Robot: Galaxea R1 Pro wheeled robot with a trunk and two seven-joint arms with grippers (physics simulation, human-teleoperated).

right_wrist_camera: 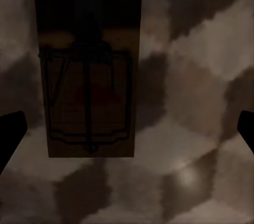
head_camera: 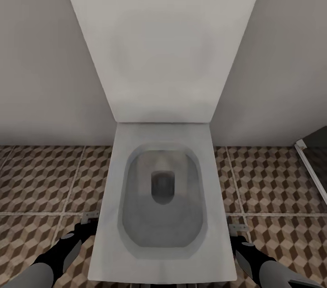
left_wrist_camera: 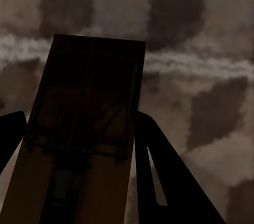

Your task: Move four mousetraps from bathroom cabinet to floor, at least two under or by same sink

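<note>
Close over the cube-patterned bathroom floor (head_camera: 41, 179), my left gripper (left_wrist_camera: 79, 115) is shut on a brown wooden mousetrap (left_wrist_camera: 87, 91) with a dark wire bar, its dark fingers (left_wrist_camera: 159, 171) against the trap's sides. In the head view that gripper (head_camera: 86, 226) sits low beside the toilet's left edge. My right gripper (right_wrist_camera: 127, 123) is open, fingertips spread wide, and a second mousetrap (right_wrist_camera: 90, 97) lies flat on the tiles between and ahead of them. In the head view it (head_camera: 238, 238) is low at the toilet's right edge. The cabinet and sink are out of view.
A white toilet (head_camera: 113, 197) with its lid raised against the pale wall stands straight ahead between my arms. Tiled floor runs on both sides of it. A dark panel with a white frame edge (head_camera: 311, 165) stands at the far right.
</note>
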